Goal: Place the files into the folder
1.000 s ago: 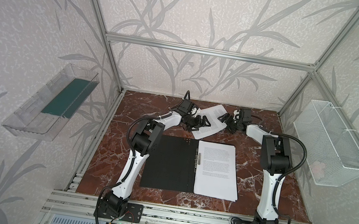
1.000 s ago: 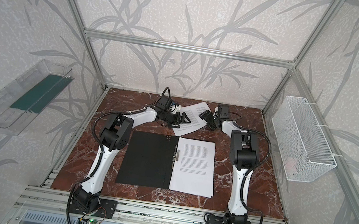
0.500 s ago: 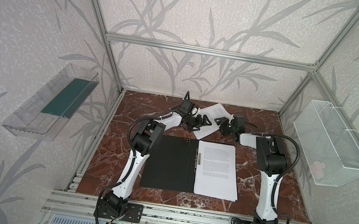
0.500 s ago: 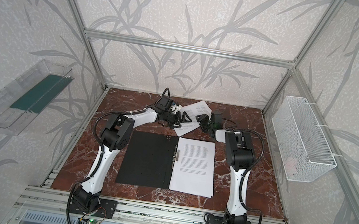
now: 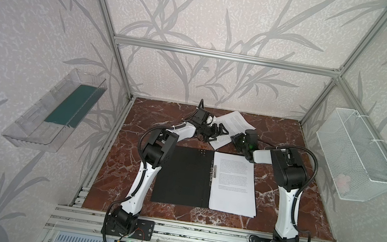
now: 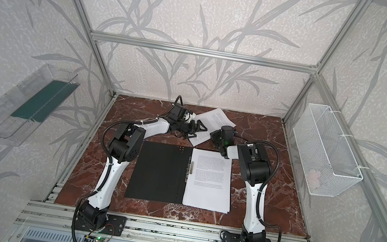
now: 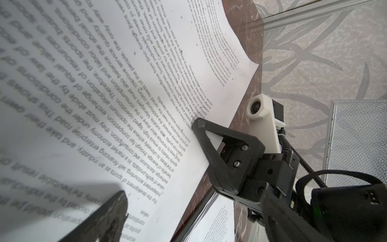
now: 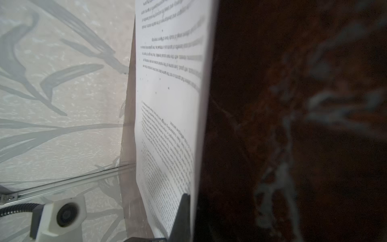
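The folder (image 5: 183, 175) (image 6: 160, 171) lies open on the marble table, black inside up, metal clip (image 5: 214, 171) at the spine. Printed white files (image 5: 233, 183) (image 6: 209, 182) rest on its right half. Another loose file sheet (image 5: 232, 126) (image 6: 213, 122) lies skewed behind the folder. My right gripper (image 5: 234, 139) (image 6: 212, 136) is shut on that sheet's near edge, with one finger (image 8: 182, 215) on top of the paper (image 8: 167, 94). My left gripper (image 5: 220, 131) (image 6: 198, 129) hangs open over the sheet's left part, its fingertip (image 7: 109, 213) just above the page (image 7: 104, 83).
A clear tray with a green base (image 5: 57, 110) hangs on the left wall. A white wire mesh basket (image 5: 355, 157) hangs on the right wall. Aluminium posts stand at the back corners, and a rail (image 5: 195, 235) runs along the front edge.
My right gripper slid left to the loose sheet's edge and closed on it. The left arm stayed put, open.
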